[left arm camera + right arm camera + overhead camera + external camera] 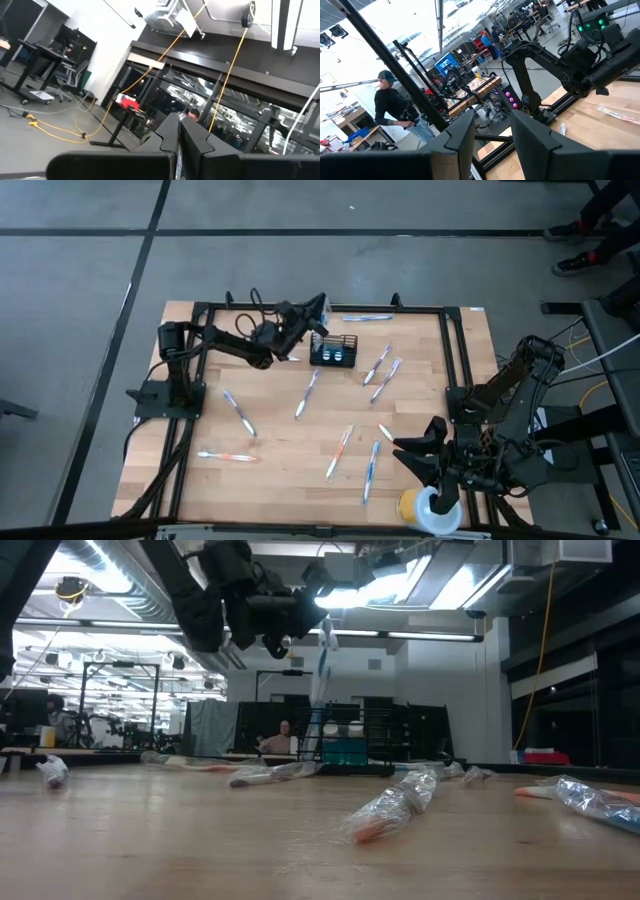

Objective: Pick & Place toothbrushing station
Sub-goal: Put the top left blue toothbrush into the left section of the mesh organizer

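Wooden slat table carries most of the work undone: the small black rectangular mesh holder stands near its far edge and seems to hold only a couple of small blue-topped items. The left claw hangs just above that holder, pinched together on a slim wrapped toothbrush that points down toward it, so I judge one delivery is under way. The right claw waits at the near right corner, fingers apart and empty, beside a round yellow cup with a pale lid. Counted: one holder, one cup, roughly nine wrapped toothbrushes lying loose on the table, one in the air
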{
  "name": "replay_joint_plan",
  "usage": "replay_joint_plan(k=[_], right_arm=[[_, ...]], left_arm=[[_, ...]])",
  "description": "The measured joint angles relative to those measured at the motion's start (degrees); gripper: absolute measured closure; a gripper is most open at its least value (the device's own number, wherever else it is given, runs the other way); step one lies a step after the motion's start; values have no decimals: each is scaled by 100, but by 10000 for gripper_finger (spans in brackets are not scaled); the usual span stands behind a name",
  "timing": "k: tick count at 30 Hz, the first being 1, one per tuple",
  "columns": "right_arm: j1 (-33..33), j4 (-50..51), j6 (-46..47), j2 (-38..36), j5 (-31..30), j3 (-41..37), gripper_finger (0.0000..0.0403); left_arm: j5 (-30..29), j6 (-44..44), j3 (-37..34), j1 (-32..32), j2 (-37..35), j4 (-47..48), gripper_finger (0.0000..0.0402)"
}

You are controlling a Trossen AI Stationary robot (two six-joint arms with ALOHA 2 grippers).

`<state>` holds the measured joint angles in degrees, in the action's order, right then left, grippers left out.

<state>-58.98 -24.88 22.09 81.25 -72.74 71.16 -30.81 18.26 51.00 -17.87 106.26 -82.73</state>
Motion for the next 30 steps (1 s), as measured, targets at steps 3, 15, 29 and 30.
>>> replay_joint_plan(k=[3,15,29,30], right_arm=[[0,0,2,0,12,0,273],[0,-1,40,0,-16,0,273],[0,0,-2,0,-95,0,273],[0,-2,-2,0,-97,0,273]], left_arm=[[31,0,0,-53,0,21,400],[-37,-142,-2,-100,0,671,400],[-1022,279,-4,335,0,1409,400],[-1140,340,-5,383,0,1529,400]])
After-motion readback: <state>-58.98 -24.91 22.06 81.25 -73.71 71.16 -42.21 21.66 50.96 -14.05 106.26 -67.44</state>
